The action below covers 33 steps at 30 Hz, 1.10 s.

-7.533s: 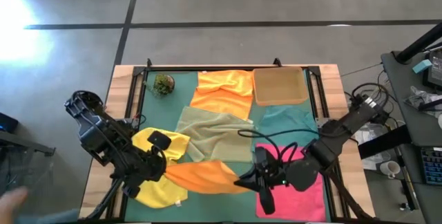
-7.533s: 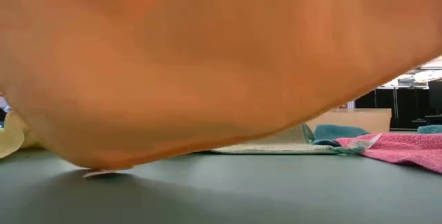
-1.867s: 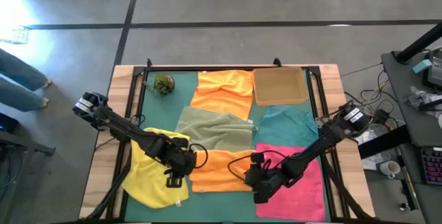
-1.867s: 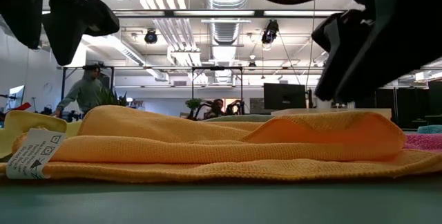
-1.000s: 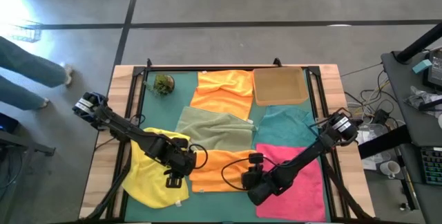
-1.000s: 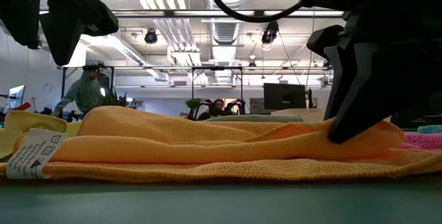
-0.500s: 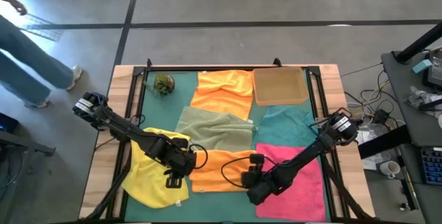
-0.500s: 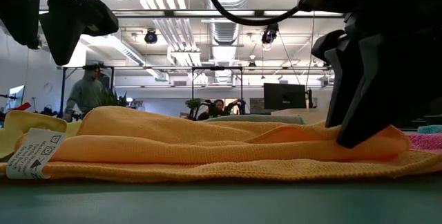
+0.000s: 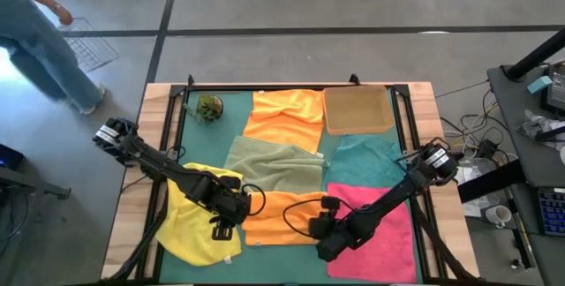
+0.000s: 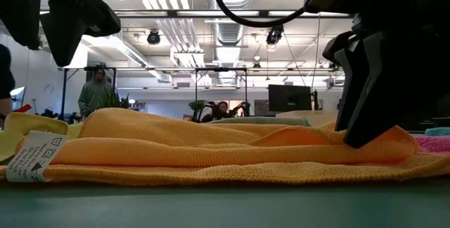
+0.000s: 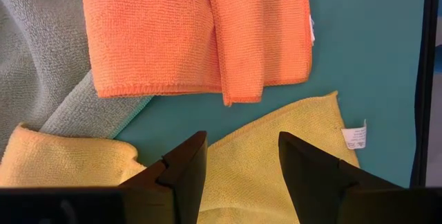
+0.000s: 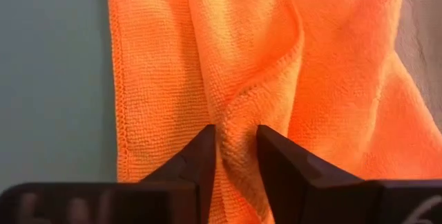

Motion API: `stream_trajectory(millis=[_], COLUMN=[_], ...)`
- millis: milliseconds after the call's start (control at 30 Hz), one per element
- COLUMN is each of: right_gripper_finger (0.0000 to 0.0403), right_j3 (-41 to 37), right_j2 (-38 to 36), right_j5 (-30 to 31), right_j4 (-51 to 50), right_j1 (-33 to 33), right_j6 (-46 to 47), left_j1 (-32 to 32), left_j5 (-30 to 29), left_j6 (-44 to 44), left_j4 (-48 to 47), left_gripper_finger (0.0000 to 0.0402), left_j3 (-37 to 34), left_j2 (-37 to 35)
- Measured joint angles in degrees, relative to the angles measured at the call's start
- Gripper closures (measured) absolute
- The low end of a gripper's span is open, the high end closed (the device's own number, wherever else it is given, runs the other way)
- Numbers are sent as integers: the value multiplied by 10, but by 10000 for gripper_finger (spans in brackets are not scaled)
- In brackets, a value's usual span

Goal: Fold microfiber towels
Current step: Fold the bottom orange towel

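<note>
One orange towel (image 9: pixel 281 218) lies roughly folded, a ridge between the closing fingers of the right gripper (image 12: pixel 233 144); five towels remain unfolded.

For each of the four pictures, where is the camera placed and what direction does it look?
High: above the table, looking straight down; both arms show.
Low: at tabletop height, looking level into the room across the folded orange towel; dark arm parts hang above.
Left wrist: on the left arm, looking down on the yellow towel; left gripper open.
Right wrist: on the right arm; right gripper closes on a fold.
Shared: every view shows that orange towel.
</note>
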Motion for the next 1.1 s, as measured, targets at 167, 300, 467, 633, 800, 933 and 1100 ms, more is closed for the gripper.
stream_trajectory(millis=[167, 300, 467, 633, 800, 933, 1100], right_gripper_finger=[360, 383, 393, 394, 394, 394, 394], right_j3=[0, 0, 1, 14, 26, 26, 24], right_j2=[-6, -12, -22, -29, -32, -31, -29], right_j5=[-6, -7, -7, -8, -13, -26, -22], right_j4=[-1, -2, -3, -3, -1, -10, -37], right_j1=[0, 0, 0, 15, 42, 67, 79], right_j6=[1, 13, 25, 3, -22, -34, -28], left_j1=[0, 0, 0, -4, -8, -9, -9], left_j5=[0, 0, 0, -1, -1, -1, -1], left_j6=[3, 4, 4, 4, 4, 2, 2], left_j4=[0, 0, 0, 1, 3, 3, 5], left_gripper_finger=[237, 237, 237, 237, 237, 237, 237], left_j3=[0, 0, 0, 0, 0, 0, 0], left_j2=[0, 0, 0, 0, 0, 0, 0])
